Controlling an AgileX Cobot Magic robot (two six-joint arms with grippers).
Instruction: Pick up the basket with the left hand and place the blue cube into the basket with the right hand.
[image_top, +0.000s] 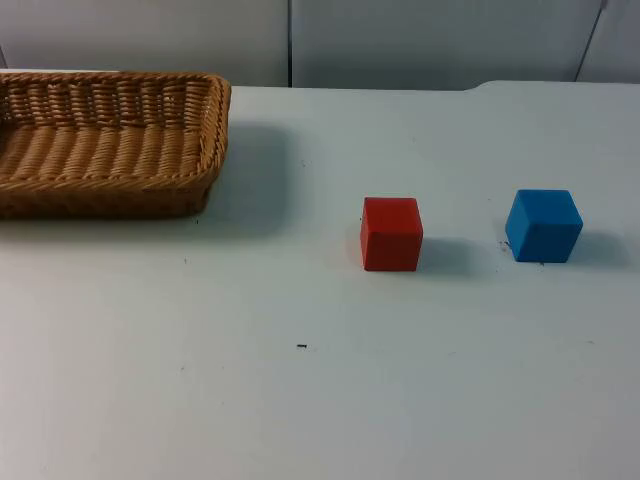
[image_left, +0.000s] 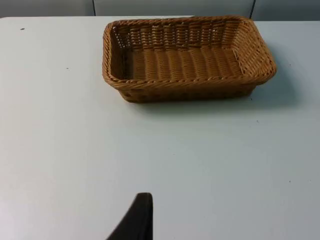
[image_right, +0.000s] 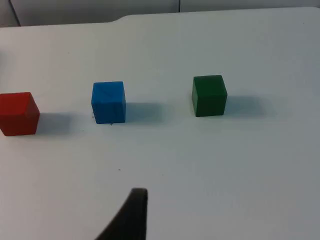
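A woven wicker basket (image_top: 215, 130) stands empty on the white table at the far left in the top view. The blue cube (image_top: 543, 226) rests on the table at the right, well apart from the basket. In the left wrist view my left gripper (image_left: 137, 220) hangs above bare table, a good way short of the basket (image_left: 185, 82) and touching nothing. In the right wrist view my right gripper (image_right: 131, 215) hovers over the table short of the blue cube (image_right: 108, 102), holding nothing.
A red cube (image_top: 391, 233) sits between basket and blue cube. A green cube (image_right: 209, 95) stands on the blue cube's other side from the red cube (image_right: 18, 113). The grey partition wall (image_top: 400, 40) closes the table's far edge.
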